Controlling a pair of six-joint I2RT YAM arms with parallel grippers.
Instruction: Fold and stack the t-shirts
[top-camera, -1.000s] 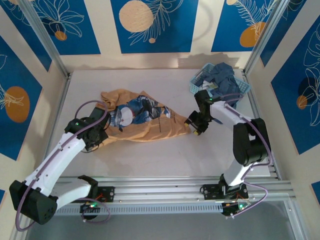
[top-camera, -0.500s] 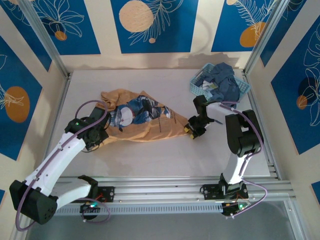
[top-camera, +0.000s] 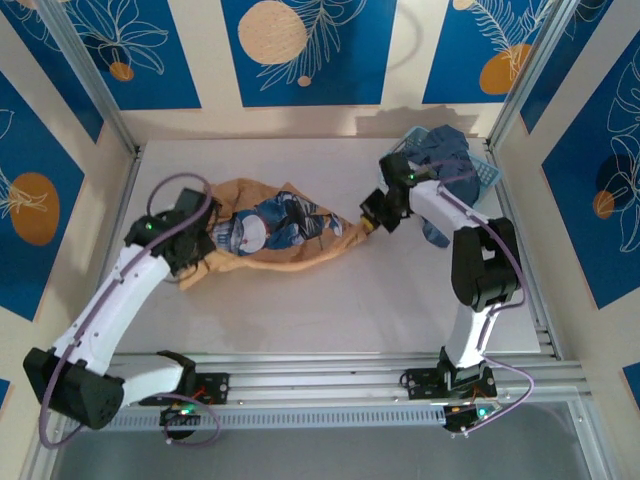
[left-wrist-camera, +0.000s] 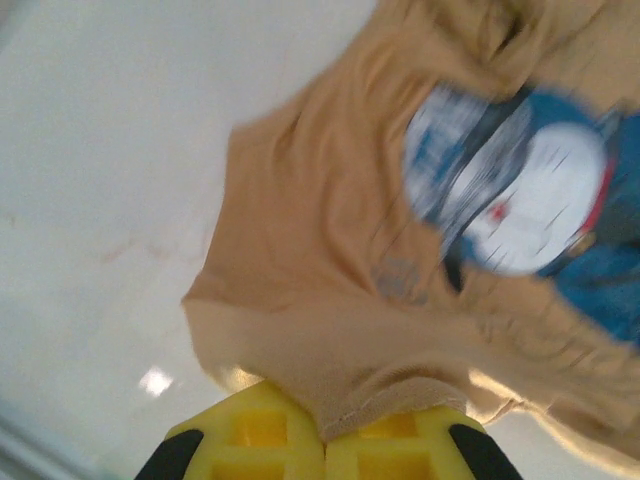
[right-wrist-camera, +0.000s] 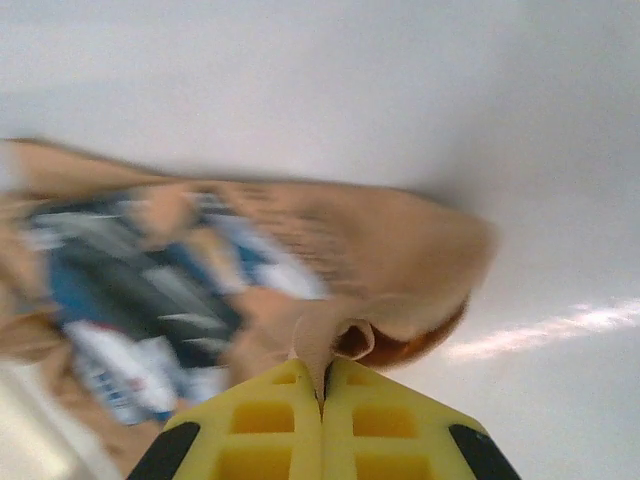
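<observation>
Where the desk (top-camera: 330, 310) is seen from above, the left claw (top-camera: 193, 268) is found at the 9 o'clock side, its yellow fingers (left-wrist-camera: 250, 435) pressed together on the hem of the tan-orange t-shirt (top-camera: 300, 250). That shirt is laid bunched and wrinkled across the desk's middle between both claws, with its blue-and-white print turned upward. At its 3 o'clock end a fold is pinched by the right claw (top-camera: 372, 224). Toward 1 o'clock, dusty-blue t-shirts (top-camera: 445, 158) are heaped in a light-blue basket (top-camera: 488, 172).
</observation>
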